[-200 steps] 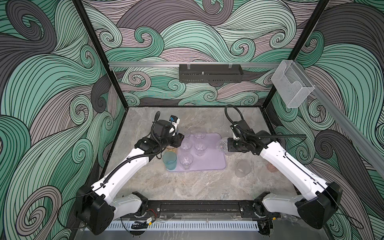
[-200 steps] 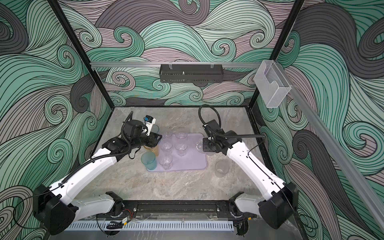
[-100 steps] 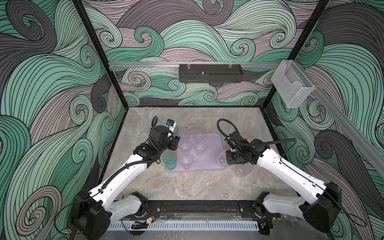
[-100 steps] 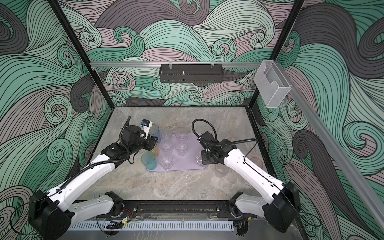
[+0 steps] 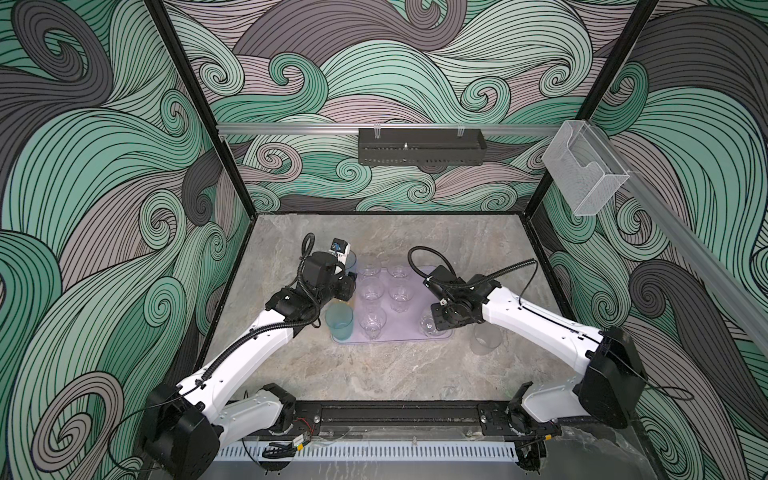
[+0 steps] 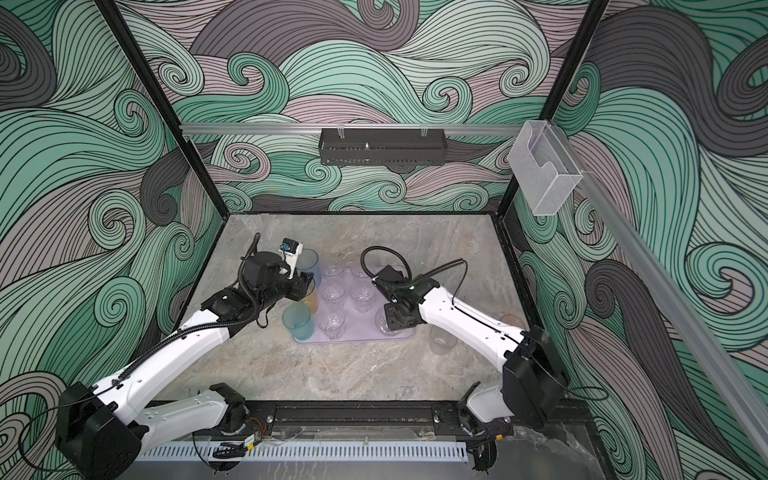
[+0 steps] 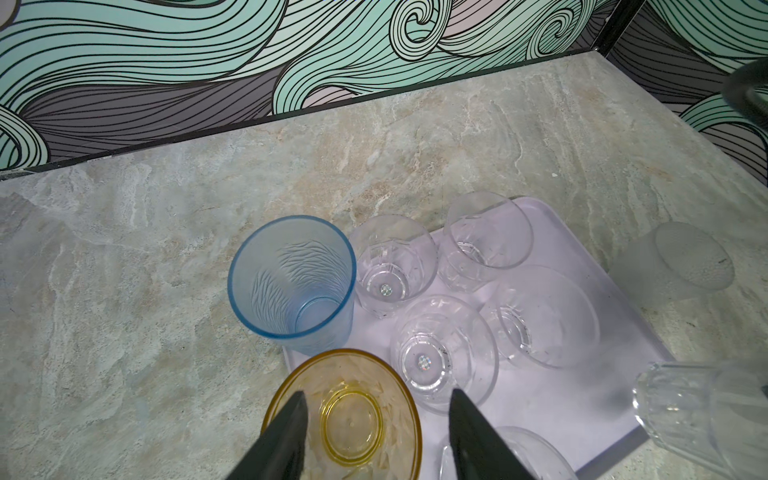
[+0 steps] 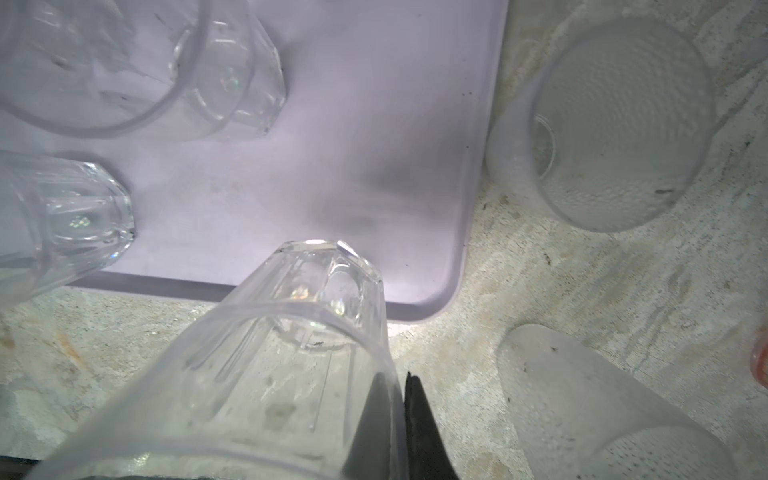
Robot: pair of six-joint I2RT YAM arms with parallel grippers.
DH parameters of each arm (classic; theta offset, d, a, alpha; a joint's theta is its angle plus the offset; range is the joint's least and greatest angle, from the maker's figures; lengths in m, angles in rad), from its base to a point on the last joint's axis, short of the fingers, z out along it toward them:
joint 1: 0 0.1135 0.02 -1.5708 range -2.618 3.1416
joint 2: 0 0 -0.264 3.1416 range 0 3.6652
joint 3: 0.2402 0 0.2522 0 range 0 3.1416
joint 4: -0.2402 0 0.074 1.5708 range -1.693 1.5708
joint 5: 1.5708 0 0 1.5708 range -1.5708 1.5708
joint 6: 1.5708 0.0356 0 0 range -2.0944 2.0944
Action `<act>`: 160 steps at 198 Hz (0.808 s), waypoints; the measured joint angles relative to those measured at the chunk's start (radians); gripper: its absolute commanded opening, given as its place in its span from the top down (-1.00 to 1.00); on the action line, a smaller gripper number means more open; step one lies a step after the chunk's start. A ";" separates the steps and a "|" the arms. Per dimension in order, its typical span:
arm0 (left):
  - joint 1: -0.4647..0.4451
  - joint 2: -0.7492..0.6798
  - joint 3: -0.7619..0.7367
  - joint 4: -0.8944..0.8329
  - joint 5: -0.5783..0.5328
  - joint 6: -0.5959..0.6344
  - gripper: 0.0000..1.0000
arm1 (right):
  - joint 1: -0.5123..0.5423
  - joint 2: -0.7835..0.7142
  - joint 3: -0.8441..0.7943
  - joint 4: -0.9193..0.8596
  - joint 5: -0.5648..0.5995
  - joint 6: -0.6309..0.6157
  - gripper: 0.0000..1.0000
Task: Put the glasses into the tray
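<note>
Right end effector: shut tight on the rim wall of a clear faceted glass, one finger inside the mouth and one outside.
Held glass, place: over the near right corner of the tray in both top views. Cannot tell whether its base touches the tray floor.
Held glass, axis: tilted, not upright. The base points away from the end effector and down toward the tray; the mouth faces back at the wrist.
Key relation: bare tray floor lies just beyond the base, along the glass's own axis. Judgement: carry it slightly inward and stand it upright before letting go.
Tray, axis: long side runs left to right in the top views.
Left end effector: jaws apart, fingers either side of the amber glass from above. No firm hold is visible.
Amber glass: upright at the tray's left edge, between the blue glass and the teal glass.
Also in tray: five small clear glasses, upright.
Left on desk: a frosted cup just beside the tray's right end. The right arm is nearer.
</note>
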 measured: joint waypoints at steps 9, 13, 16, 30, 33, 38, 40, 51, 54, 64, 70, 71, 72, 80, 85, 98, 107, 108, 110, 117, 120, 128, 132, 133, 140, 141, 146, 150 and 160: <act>0.000 0.000 0.000 0.000 -0.001 0.002 -0.14 | 0.011 0.028 0.016 0.015 -0.002 0.003 0.87; 0.000 0.000 0.000 0.000 -0.001 0.002 -0.14 | 0.017 0.042 0.024 0.022 -0.002 0.006 0.87; 0.000 0.000 -0.001 0.000 -0.002 0.003 -0.14 | 0.021 0.052 0.029 0.028 -0.003 0.006 0.87; 0.000 0.000 -0.001 0.000 -0.003 0.005 -0.14 | 0.038 0.103 0.053 0.050 -0.009 0.013 0.86; 0.000 0.000 -0.001 0.000 -0.004 0.006 -0.14 | 0.041 0.111 0.057 0.054 -0.011 0.013 0.86; 0.000 0.000 -0.001 0.000 -0.005 0.006 -0.14 | 0.047 0.127 0.063 0.062 -0.014 0.014 0.86; 0.000 0.000 -0.001 0.000 -0.005 0.007 -0.14 | 0.048 0.131 0.065 0.064 -0.015 0.014 0.85; 0.000 0.000 -0.001 0.000 -0.005 0.007 -0.14 | 0.058 0.161 0.074 0.079 -0.026 0.017 0.85; 0.000 0.000 -0.001 0.000 -0.006 0.007 -0.14 | 0.061 0.166 0.075 0.083 -0.029 0.017 0.85; 0.000 0.000 -0.001 0.000 -0.006 0.008 -0.14 | 0.068 0.186 0.075 0.093 -0.039 0.020 0.85; 0.000 0.000 -0.001 0.000 -0.006 0.008 -0.14 | 0.072 0.195 0.076 0.096 -0.045 0.021 0.85; 0.000 0.000 -0.001 0.000 -0.006 0.008 -0.14 | 0.072 0.196 0.076 0.097 -0.045 0.022 0.84; 0.000 0.000 -0.001 0.000 -0.006 0.008 -0.14 | 0.073 0.199 0.076 0.097 -0.048 0.023 0.84; 0.000 0.000 -0.001 0.000 -0.006 0.009 -0.14 | 0.077 0.212 0.078 0.102 -0.055 0.027 0.84; 0.000 0.000 -0.001 0.000 -0.006 0.010 -0.14 | 0.079 0.222 0.082 0.105 -0.058 0.031 0.84; 0.000 0.000 -0.001 0.000 -0.006 0.012 -0.14 | 0.083 0.243 0.091 0.119 -0.064 0.039 0.83; 0.000 0.000 -0.001 0.000 -0.006 0.014 -0.14 | 0.085 0.251 0.100 0.121 -0.070 0.041 0.82; 0.000 0.000 -0.001 0.000 -0.006 0.014 -0.14 | 0.085 0.251 0.100 0.122 -0.071 0.041 0.82; 0.000 0.000 -0.001 -0.001 -0.006 0.014 -0.14 | 0.087 0.253 0.101 0.122 -0.071 0.042 0.82; 0.000 0.000 -0.001 0.000 -0.007 0.014 -0.14 | 0.090 0.254 0.105 0.121 -0.072 0.043 0.81; 0.000 0.000 -0.001 0.000 -0.007 0.014 -0.14 | 0.093 0.255 0.105 0.122 -0.072 0.044 0.81; 0.000 0.000 -0.001 0.000 -0.007 0.014 -0.14 | 0.097 0.255 0.106 0.124 -0.073 0.046 0.80; 0.000 0.000 -0.001 0.000 -0.007 0.014 -0.14 | 0.099 0.255 0.107 0.124 -0.073 0.047 0.79; 0.000 0.000 -0.001 0.000 -0.007 0.014 -0.14 | 0.100 0.255 0.108 0.124 -0.073 0.047 0.79; 0.000 0.000 -0.001 0.000 -0.007 0.015 -0.14 | 0.101 0.256 0.110 0.123 -0.074 0.050 0.76; 0.000 0.000 -0.001 0.000 -0.007 0.015 -0.14 | 0.101 0.256 0.111 0.123 -0.074 0.050 0.76; 0.000 0.000 -0.001 0.000 -0.007 0.015 -0.14 | 0.101 0.257 0.113 0.121 -0.074 0.051 0.73; 0.000 0.000 -0.001 0.000 -0.007 0.015 -0.14 | 0.101 0.259 0.116 0.119 -0.074 0.054 0.72; 0.000 0.000 -0.001 0.000 -0.007 0.015 -0.14 | 0.101 0.261 0.122 0.115 -0.074 0.055 0.71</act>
